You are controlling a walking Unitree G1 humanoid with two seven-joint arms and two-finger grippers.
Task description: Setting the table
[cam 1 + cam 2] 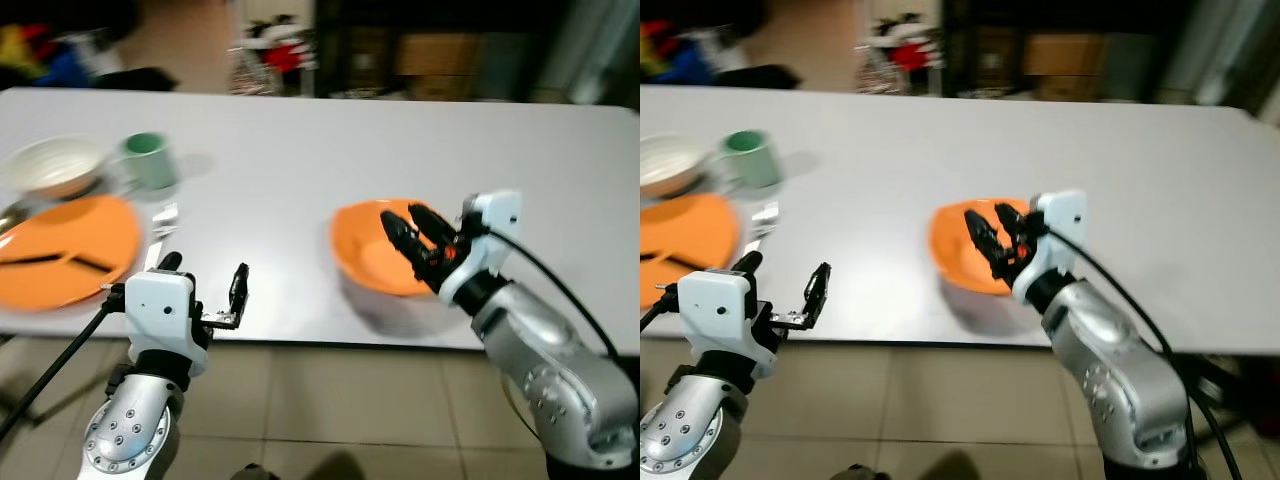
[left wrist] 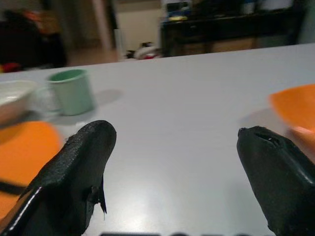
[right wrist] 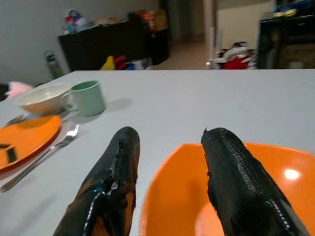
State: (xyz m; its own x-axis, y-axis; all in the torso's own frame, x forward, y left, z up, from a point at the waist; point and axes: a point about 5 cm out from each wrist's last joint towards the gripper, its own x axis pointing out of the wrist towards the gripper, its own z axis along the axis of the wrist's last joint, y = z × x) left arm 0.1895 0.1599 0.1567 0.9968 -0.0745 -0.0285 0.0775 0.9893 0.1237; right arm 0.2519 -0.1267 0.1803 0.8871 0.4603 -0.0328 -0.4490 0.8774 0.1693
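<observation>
The right gripper (image 1: 418,238) hangs over the near rim of the orange bowl (image 1: 375,262), its two fingers parted to a moderate gap and closed on nothing; in the right wrist view the bowl's rim runs between and just beyond the fingertips (image 3: 123,142). That pose reads as either a fresh release or a lining-up for a pinch on the rim, and the frames do not settle which. The bowl sits on the white tabletop (image 1: 400,140) close to the edge nearest the robot, probably because that is where a second setting would go.

The left gripper (image 1: 205,290) is held low at the tabletop's near edge, fingers spread wide and empty, with bare tabletop ahead of it. Beyond it and to its left lies what looks like a finished setting: an orange plate (image 1: 65,250) with a dark strip on it, a fork (image 3: 47,152) beside the plate toward the gripper, a green mug (image 1: 150,160) farther back, and a pale bowl (image 1: 55,165) just beside the mug. Grouped tightly, these serve one seat.

Judging by that, the orange bowl's place lacks a mug and cutlery, so the task seems partway done.
</observation>
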